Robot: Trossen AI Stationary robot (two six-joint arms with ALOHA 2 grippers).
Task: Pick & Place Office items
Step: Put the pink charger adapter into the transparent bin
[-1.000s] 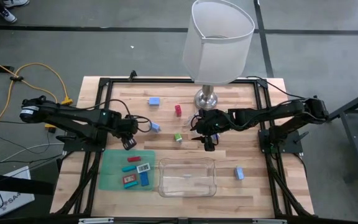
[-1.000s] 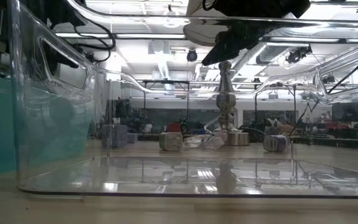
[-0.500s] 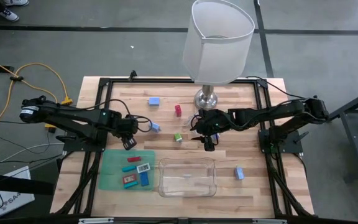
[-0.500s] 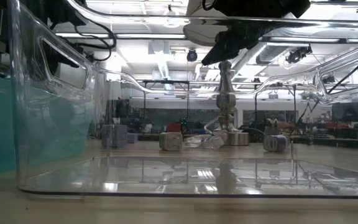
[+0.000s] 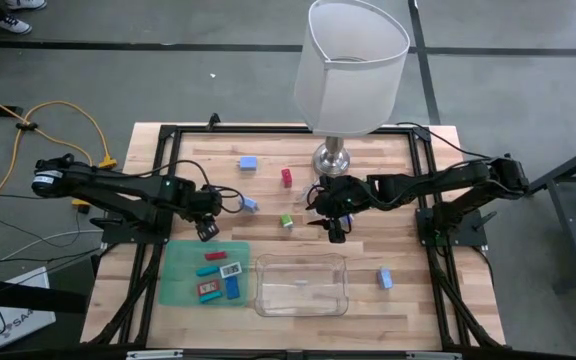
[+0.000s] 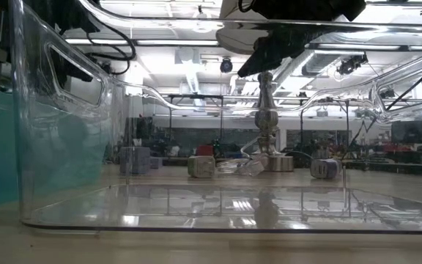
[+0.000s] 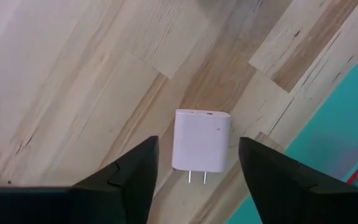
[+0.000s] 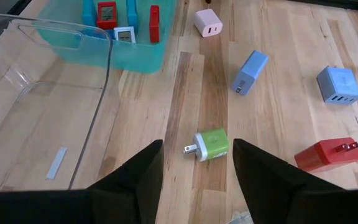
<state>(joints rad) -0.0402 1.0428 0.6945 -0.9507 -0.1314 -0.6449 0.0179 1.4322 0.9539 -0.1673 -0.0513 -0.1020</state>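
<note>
A pink-white charger [image 7: 202, 142] lies flat on the wooden table, prongs toward my left gripper, just beside the green bin [image 5: 180, 275]. My left gripper [image 7: 197, 140] points down over it, open, one finger on either side with a gap to the charger on both. My right gripper [image 8: 197, 143] hangs open above the table's middle [image 5: 336, 232], and a green charger [image 8: 209, 146] lies on the wood ahead of its fingers. A red piece [image 8: 327, 154] and two blue ones [image 8: 248, 73] [image 8: 339, 84] lie farther off. Several small pieces rest in the bin [image 5: 218, 278].
A clear plastic tray [image 5: 302, 284] stands near the table's front edge, right of the bin. A white-shaded lamp [image 5: 353, 65] with a silver base [image 5: 333, 158] stands at the far middle. Another blue piece [image 5: 384, 278] lies right of the tray.
</note>
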